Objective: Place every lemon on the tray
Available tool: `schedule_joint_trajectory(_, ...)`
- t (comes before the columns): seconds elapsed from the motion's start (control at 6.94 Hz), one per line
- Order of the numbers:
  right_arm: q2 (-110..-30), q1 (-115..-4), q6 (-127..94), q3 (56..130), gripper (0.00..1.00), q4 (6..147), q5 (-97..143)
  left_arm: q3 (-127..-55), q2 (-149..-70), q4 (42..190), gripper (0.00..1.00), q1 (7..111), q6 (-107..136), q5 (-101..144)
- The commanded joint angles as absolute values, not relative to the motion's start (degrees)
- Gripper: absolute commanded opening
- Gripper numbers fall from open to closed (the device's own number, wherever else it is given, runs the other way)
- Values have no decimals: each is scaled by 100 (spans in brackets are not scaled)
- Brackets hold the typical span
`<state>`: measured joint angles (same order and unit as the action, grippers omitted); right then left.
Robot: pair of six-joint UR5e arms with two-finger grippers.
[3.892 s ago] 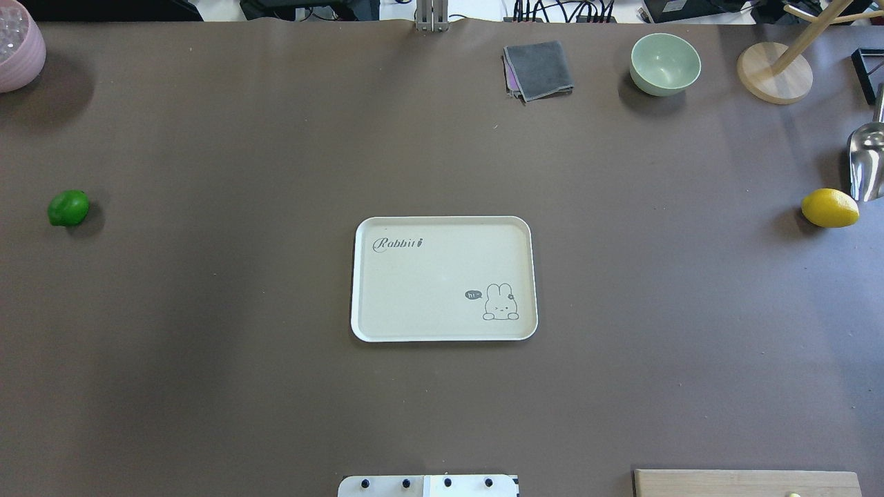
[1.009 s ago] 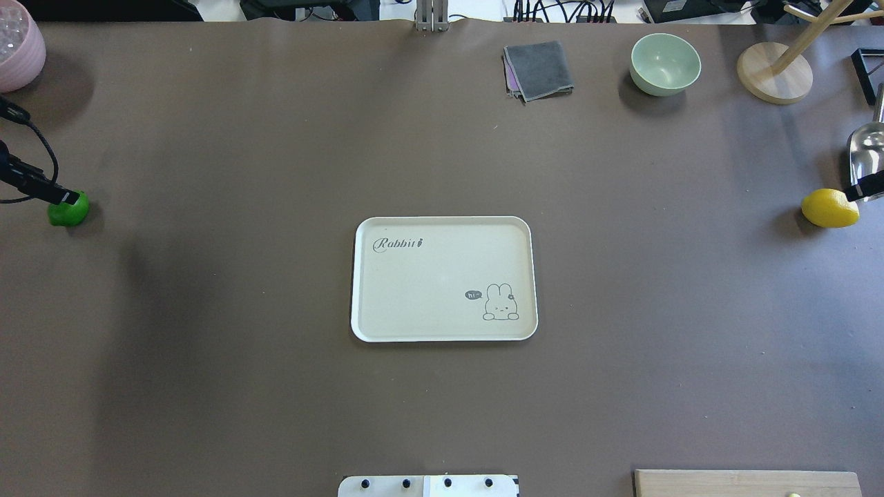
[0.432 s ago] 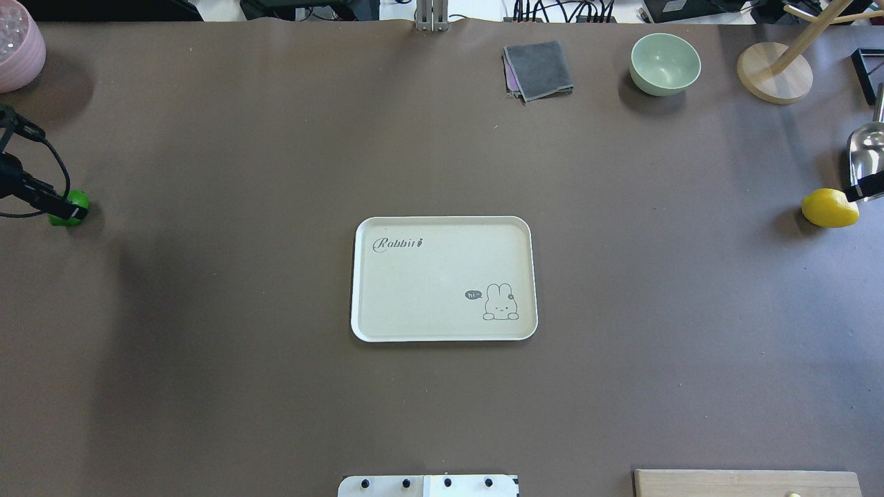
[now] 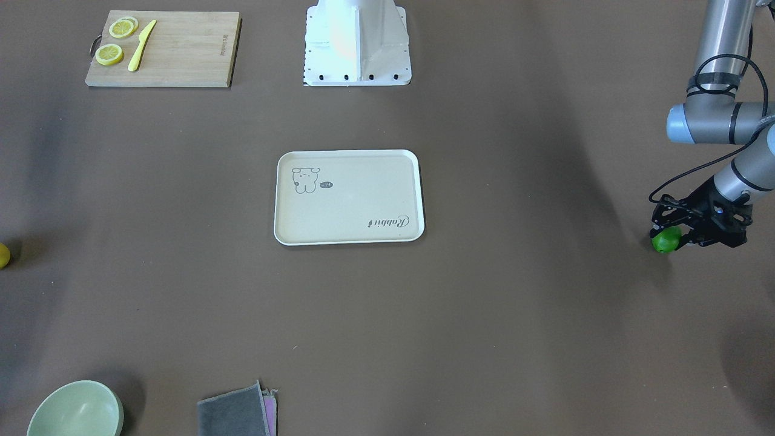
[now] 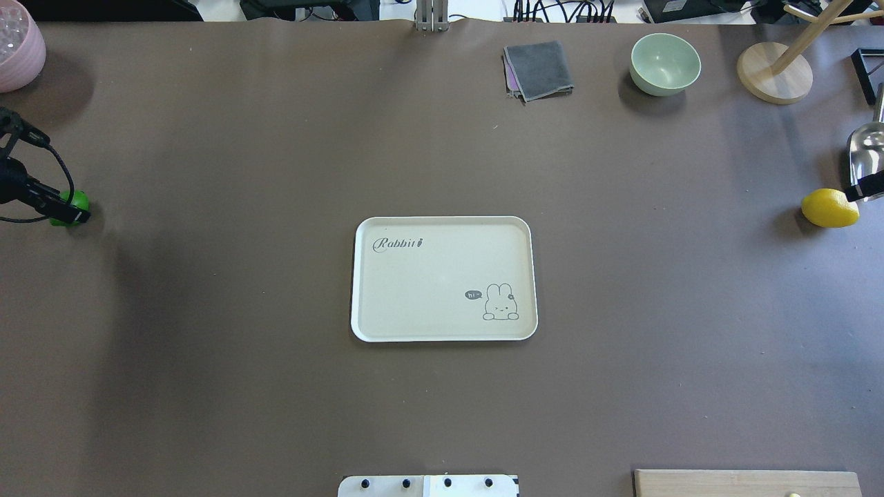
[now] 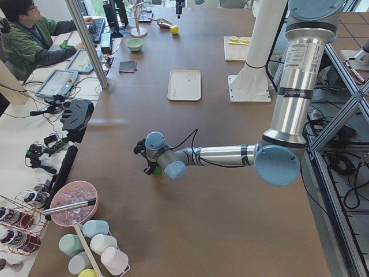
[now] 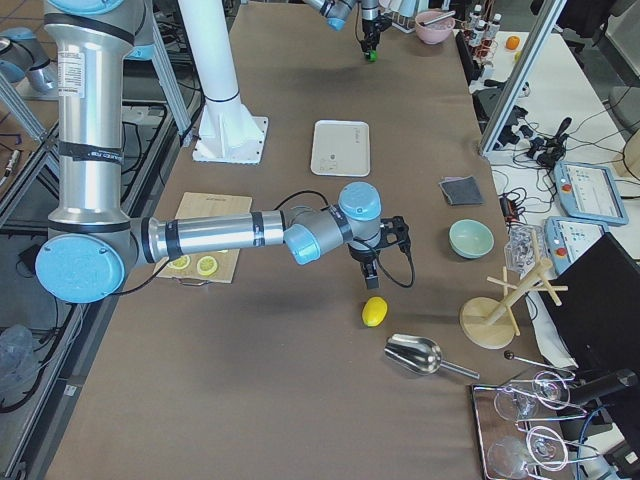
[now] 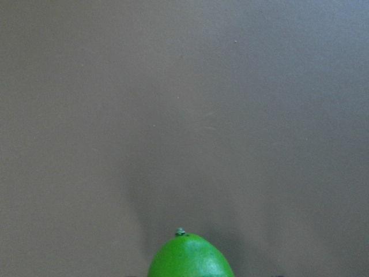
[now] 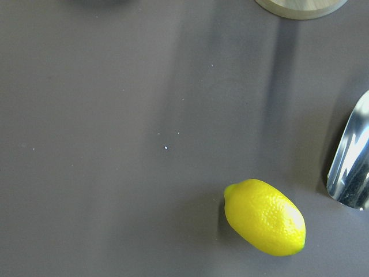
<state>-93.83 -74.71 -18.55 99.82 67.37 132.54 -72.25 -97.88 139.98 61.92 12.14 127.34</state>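
Note:
The green lemon (image 5: 77, 201) lies at the table's far left, also in the front view (image 4: 666, 241) and at the bottom of the left wrist view (image 8: 190, 258). My left gripper (image 4: 669, 236) is low over it, open, with a finger on either side. The yellow lemon (image 5: 829, 208) lies at the far right, also in the right wrist view (image 9: 264, 216). My right gripper (image 7: 368, 270) hangs above and just beside it. Only its tip shows in the overhead view, so I cannot tell if it is open. The cream tray (image 5: 428, 276) sits empty mid-table.
A metal scoop (image 5: 867, 155) lies right behind the yellow lemon. A wooden stand (image 5: 773, 72), green bowl (image 5: 664, 63) and grey cloth (image 5: 539, 69) are at the back right. A pink bowl (image 5: 17, 48) is back left. A bamboo board (image 4: 181, 48) holds lemon slices.
Both arms have come into view from the sides. Over the last second the left gripper has sunk lower over the green lemon. The right gripper's tip has barely moved. Neither lemon has moved.

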Motion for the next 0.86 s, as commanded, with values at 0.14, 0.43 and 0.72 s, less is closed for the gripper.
schedule_joint_trajectory(0.14,-9387,-7471,-1854,10002,100,6732,13254,-7767,-9905,14010,0,6179,1753,12770)
schedule_joint_trajectory(0.43,-9413,-7471,-1863,10011,100,6733,13263,-8407,-10107,14080,0,5926,3411,12771)
schedule_joint_trajectory(0.72,-9413,-7471,-1863,10019,100,6732,13254,-8946,-10587,14141,0,5075,5465,12692)
